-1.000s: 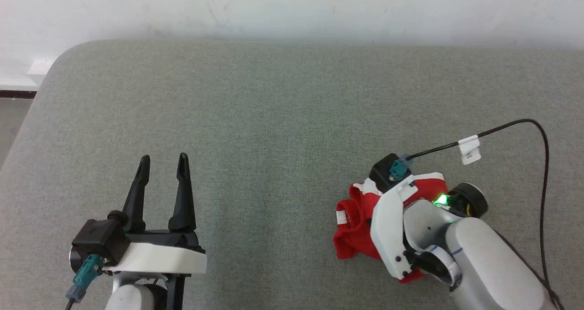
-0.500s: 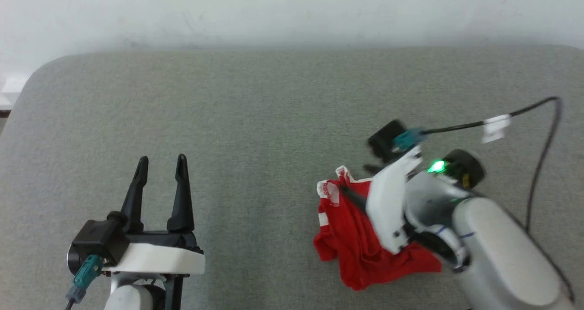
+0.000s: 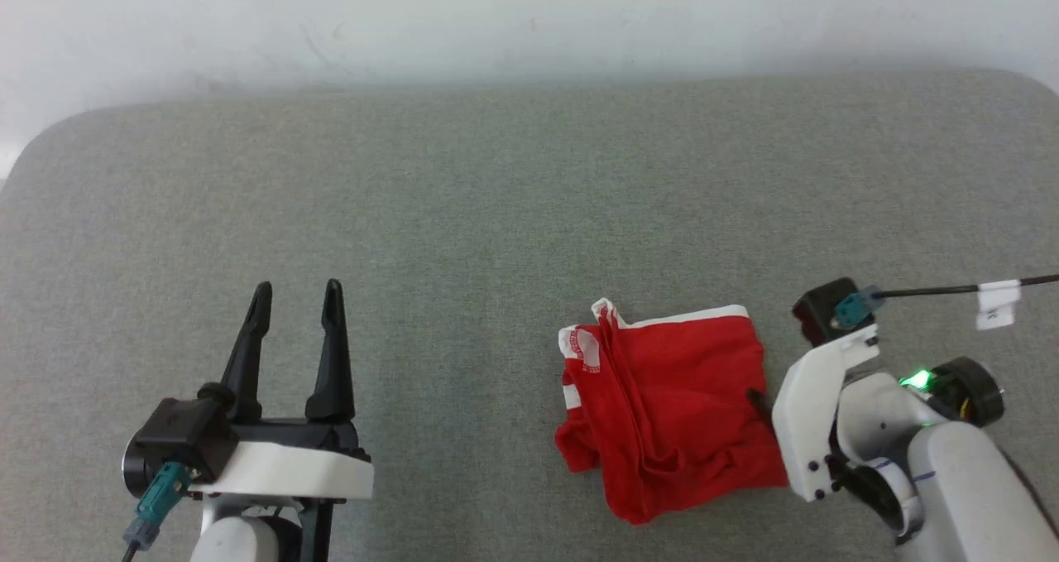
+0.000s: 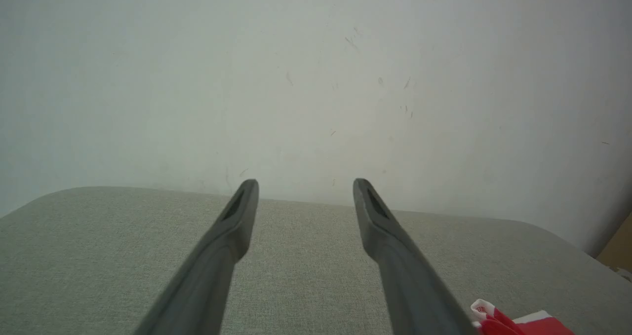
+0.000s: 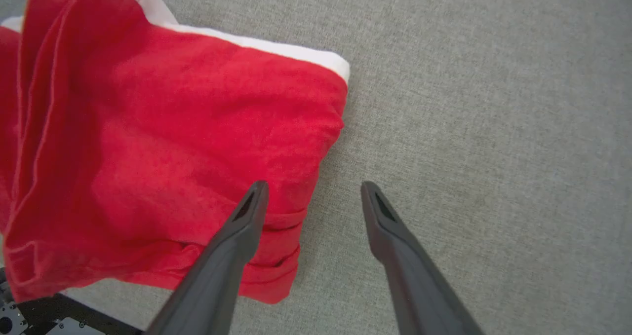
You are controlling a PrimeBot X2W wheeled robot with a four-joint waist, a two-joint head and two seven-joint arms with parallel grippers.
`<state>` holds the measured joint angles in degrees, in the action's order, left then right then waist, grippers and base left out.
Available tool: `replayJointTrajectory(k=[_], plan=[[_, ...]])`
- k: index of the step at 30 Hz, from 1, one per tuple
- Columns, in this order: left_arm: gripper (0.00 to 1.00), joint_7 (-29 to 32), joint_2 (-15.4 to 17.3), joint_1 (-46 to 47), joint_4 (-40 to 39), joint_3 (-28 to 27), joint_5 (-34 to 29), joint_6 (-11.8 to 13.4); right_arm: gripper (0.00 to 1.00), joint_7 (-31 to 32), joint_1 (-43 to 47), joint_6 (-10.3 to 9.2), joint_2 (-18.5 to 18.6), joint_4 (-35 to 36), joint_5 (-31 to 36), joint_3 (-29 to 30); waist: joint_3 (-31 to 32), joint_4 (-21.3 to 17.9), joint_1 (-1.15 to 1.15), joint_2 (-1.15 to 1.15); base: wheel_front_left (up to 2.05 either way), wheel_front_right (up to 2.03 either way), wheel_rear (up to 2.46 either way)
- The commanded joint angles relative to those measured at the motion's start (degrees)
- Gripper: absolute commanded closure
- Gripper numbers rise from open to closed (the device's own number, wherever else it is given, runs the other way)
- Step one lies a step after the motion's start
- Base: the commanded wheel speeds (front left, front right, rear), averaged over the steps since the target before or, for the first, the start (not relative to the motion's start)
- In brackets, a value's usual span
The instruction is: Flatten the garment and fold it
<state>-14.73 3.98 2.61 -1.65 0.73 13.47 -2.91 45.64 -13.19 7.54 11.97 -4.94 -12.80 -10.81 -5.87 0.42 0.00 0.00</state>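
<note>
garment (image 3: 662,413): red shorts, rumpled and half-folded into a bundle, lying on the table (image 3: 496,214), near-right part, head view
orientation: white stripe runs left-right along the far edge; creases on the left half run far-to-near, slightly slanted
long axis: bundle about as wide as deep, so cannot tell a clear axis
marks: white band with red print at the far-left corner; layers stacked and loose at the near edge
right gripper (image 5: 314,184): jaws spread wide, holding nothing; sits just beside the garment's right edge
right fingers: in the right wrist view one finger (image 5: 237,241) overlaps the garment's edge, the other is over bare table; contact with the cloth cannot be told
left gripper (image 3: 298,285): jaws apart, nothing between them; near-left, well apart from the garment, fingers pointing toward the wall (image 3: 529,16)
table edges: far edge meets the wall, rounded corners far left and far right
open room: bare grey surface across the whole far half, and between the left gripper and the garment
cable (image 3: 927,290): black, white tag, runs from the right wrist off to the right
</note>
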Motion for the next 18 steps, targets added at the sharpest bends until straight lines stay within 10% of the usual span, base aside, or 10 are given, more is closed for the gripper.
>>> replayJointTrajectory(k=[1,13,14,15,16,18], plan=[[0.0,-0.3,0.0,-0.3,-0.1,0.1,-0.5,-0.1,0.0,-0.7,0.5,-0.05,-1.0,-1.3,1.0,-0.1,-0.3,0.4,0.0,0.0,0.0,0.0,0.0],[0.0,-0.3,-0.2,0.1,0.1,0.2,-0.6,-0.2,0.0,-7.2,-0.6,-0.05,-3.1,-13.3,4.1,-2.4,-1.8,1.7,0.0,0.0,0.0,0.0,0.0],[0.0,-0.3,-0.2,0.2,0.2,0.2,-0.6,-0.2,0.09,-7.3,-0.8,-0.05,-3.1,-14.2,3.9,-2.5,-1.8,1.7,0.0,0.0,0.0,0.0,0.0],[0.0,-0.3,-0.2,0.2,0.2,0.2,-0.6,-0.2,0.75,-7.5,-1.0,-0.05,-3.1,-14.9,3.7,-2.8,-1.9,1.7,0.0,0.0,0.0,0.0,0.0],[0.0,-0.3,-0.2,0.2,0.2,0.2,-0.7,-0.1,0.98,-8.0,-1.4,-0.05,-3.1,-15.5,3.5,-3.0,-1.9,1.6,0.0,0.0,0.0,0.0,0.0],[0.0,-0.3,-0.2,0.2,0.3,0.2,-0.8,0.0,1.0,-8.7,-2.0,-0.05,-2.8,-16.4,3.1,-3.6,-1.9,1.3,0.0,0.0,0.0,0.0,0.0]])
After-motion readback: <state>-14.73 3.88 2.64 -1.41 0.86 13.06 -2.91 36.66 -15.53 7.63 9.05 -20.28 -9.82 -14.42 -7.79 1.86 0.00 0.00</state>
